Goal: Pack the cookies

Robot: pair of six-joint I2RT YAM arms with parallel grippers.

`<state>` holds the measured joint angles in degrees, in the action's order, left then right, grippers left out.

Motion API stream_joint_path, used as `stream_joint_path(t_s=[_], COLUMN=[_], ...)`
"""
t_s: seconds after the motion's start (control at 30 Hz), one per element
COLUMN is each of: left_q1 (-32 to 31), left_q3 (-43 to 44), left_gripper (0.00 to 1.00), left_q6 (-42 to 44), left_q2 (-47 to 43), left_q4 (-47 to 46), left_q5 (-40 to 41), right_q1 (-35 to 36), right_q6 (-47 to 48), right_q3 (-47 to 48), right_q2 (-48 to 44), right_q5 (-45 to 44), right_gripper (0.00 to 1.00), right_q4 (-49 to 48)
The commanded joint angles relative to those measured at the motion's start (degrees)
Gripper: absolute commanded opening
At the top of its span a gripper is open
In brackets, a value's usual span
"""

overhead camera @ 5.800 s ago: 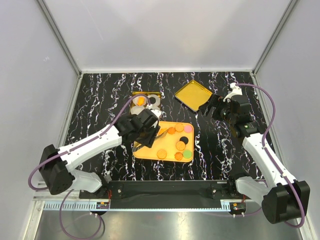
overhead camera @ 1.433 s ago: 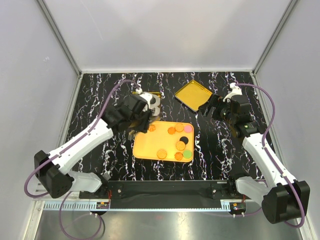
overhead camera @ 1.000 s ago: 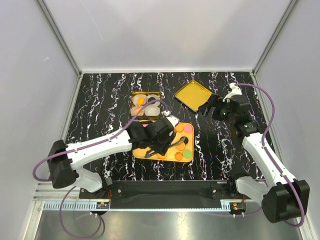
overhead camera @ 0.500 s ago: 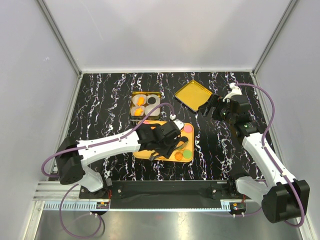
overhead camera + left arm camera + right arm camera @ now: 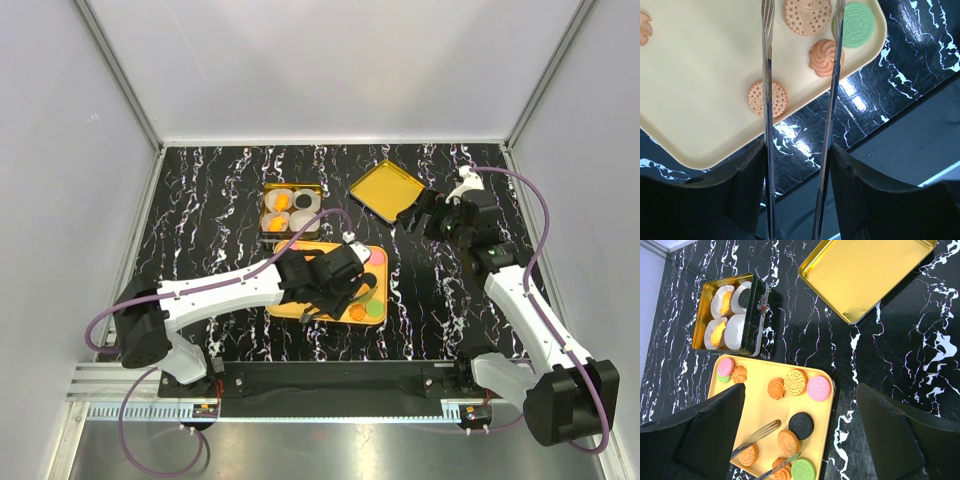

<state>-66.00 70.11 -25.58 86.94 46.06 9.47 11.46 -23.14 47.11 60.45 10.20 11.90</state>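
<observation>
The cookies lie on a yellow tray (image 5: 383,292): pink (image 5: 819,388), black (image 5: 801,425), green (image 5: 803,470), and tan or orange ones such as one round cookie (image 5: 795,382). My left gripper (image 5: 345,285) is part open, holding metal tongs (image 5: 762,432), and hovers over the tray's near right part. In the left wrist view the gripper (image 5: 799,165) holds the tong arms (image 5: 768,75) spread, nothing between them, straddling a dotted tan cookie (image 5: 767,98) and an orange swirl (image 5: 825,57). My right gripper (image 5: 425,212) is open and empty, high above the table (image 5: 800,390).
A gold tin (image 5: 291,208) with white paper cups stands behind the tray. Two cups hold orange cookies and one holds a dark cookie (image 5: 732,315). An empty gold lid (image 5: 386,190) lies at the back right, also in the right wrist view (image 5: 865,275). The tabletop is black marble.
My left arm has swung from the tin back over the tray and reached toward its near right corner. Over the last half second it barely moved. The right arm has not moved.
</observation>
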Motion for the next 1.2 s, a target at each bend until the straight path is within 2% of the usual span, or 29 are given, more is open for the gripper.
stream_joint_path(t_s=[0.0, 0.37, 0.63, 0.93, 1.17], left_q1=[-0.54, -0.54, -0.45, -0.36, 3.94], left_q3=[2.05, 1.52, 2.31, 4.42, 5.48], left_gripper=[0.55, 0.54, 0.44, 0.41, 0.41], left_q6=[-0.52, -0.43, -0.52, 0.09, 1.23], left_q2=[0.34, 1.66, -0.54, -5.02, -7.66], left_q4=[-2.56, -2.82, -0.89, 2.45, 3.42], left_q5=[0.11, 0.54, 2.74, 5.29, 5.73], right_q1=[-0.04, -0.04, 0.05, -0.04, -0.04], right_q6=[0.81, 0.9, 0.9, 0.9, 0.9], right_q3=[0.35, 0.44, 0.44, 0.44, 0.44], right_q2=[-0.68, -0.59, -0.68, -0.59, -0.5], right_q5=[0.61, 0.53, 0.53, 0.44, 0.7], right_gripper=[1.0, 1.0, 1.0, 1.0, 1.0], right_q4=[-0.65, -0.74, -0.65, -0.65, -0.74])
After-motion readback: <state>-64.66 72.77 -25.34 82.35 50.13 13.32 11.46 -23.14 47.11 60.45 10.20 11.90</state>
